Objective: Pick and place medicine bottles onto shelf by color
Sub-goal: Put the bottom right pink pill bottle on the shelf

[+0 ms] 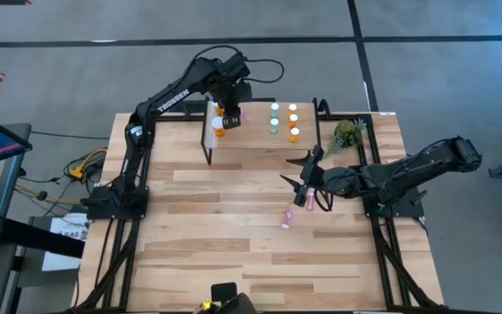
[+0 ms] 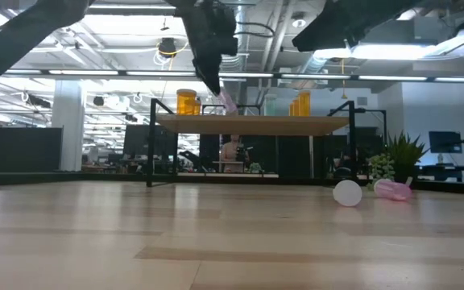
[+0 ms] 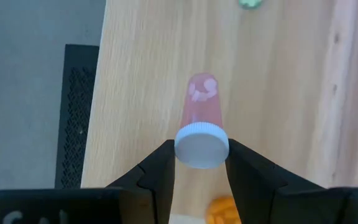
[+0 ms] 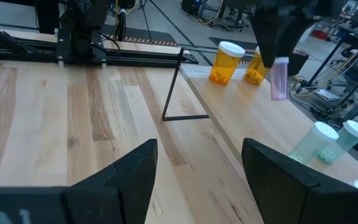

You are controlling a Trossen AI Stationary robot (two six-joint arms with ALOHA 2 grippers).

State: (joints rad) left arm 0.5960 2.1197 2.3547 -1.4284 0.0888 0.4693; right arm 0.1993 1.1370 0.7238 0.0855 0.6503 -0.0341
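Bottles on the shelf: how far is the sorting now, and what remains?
Done: orange bottles and green bottles stand on the shelf. In hand: the left claw holds a pink bottle above the shelf. Left: two pink bottles lie on the table; the right claw waits open.

Between the left gripper's (image 3: 199, 167) matt dark plastic fingers (image 3: 160, 169) sits a pink bottle (image 3: 202, 107) of translucent, smooth plastic, its white cap (image 3: 202, 145) matt with a finely ribbed rim. Just beyond it the shelf (image 3: 278, 93) is pale, smooth wood with fine straight grain. Near that gripper stand orange bottles (image 4: 224, 62) of glossy translucent plastic. Ahead of the right gripper (image 4: 199, 171) the table (image 4: 55, 118) is light planked wood with a soft satin sheen, and the shelf's legs (image 4: 173, 93) look like thin black metal.
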